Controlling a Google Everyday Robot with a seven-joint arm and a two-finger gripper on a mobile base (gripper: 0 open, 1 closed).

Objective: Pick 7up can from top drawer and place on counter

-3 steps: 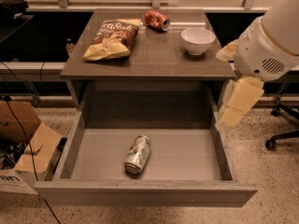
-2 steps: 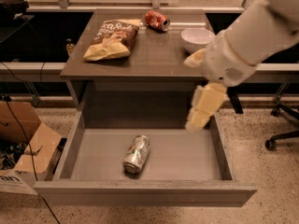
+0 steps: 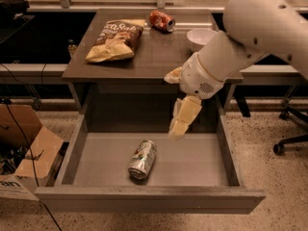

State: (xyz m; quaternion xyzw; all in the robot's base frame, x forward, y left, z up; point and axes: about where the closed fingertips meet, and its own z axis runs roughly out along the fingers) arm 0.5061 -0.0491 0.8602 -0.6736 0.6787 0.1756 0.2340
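The 7up can (image 3: 142,159) lies on its side in the open top drawer (image 3: 149,203), shiny metal end toward the front. My gripper (image 3: 181,121) hangs over the drawer, above and to the right of the can, apart from it. The counter (image 3: 154,57) is the grey-brown tabletop above the drawer; my white arm (image 3: 245,37) crosses its right side.
On the counter lie a chip bag (image 3: 115,40), a red can (image 3: 161,20) on its side and a white bowl (image 3: 199,36), partly hidden by my arm. A cardboard box (image 3: 26,146) stands on the floor at left. An office chair base (image 3: 291,141) is at right.
My arm has swung left and down from the drawer's right side to over its middle, closer to the can. The can has not moved.
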